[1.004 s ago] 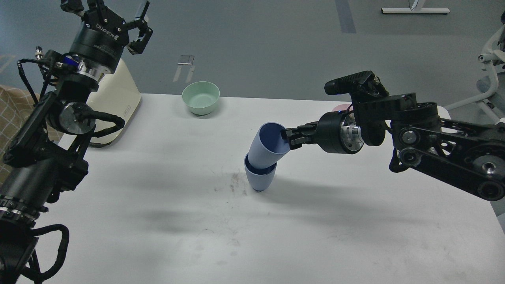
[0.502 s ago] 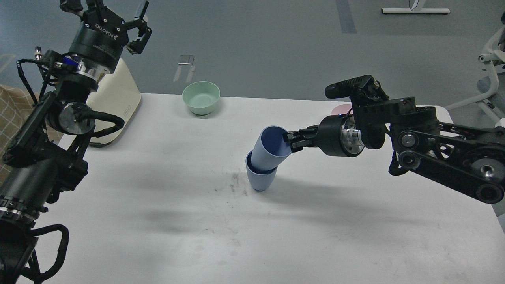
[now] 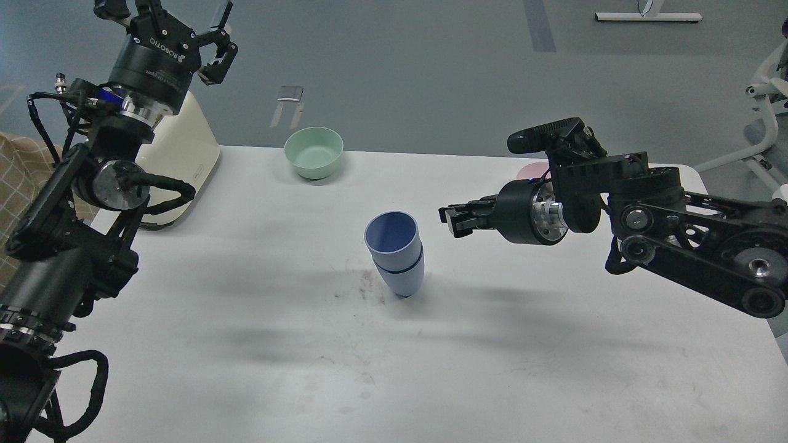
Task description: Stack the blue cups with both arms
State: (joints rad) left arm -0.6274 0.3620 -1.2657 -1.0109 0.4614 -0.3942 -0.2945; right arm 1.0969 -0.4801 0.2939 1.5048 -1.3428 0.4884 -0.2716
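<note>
Right gripper (image 3: 448,221) fingers apart, clear of the 2 nested blue cups (image 3: 394,252); left gripper (image 3: 178,24) splayed, idle. Stacking looks done; next, retract.

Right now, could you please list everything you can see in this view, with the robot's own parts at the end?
Blue cups: two, periwinkle blue, nested upright mid-table.
Bowl: one, pale green, far edge of the table.
Pink object: one, mostly hidden behind the right arm.
Cream appliance: one, far left of the table.
Table: one, white, scuffed near the cups.
Left gripper: one, black, raised high at far left, open and empty.
Right gripper: one, black, just right of the cups, apart from them; fingers too dark to read.
</note>
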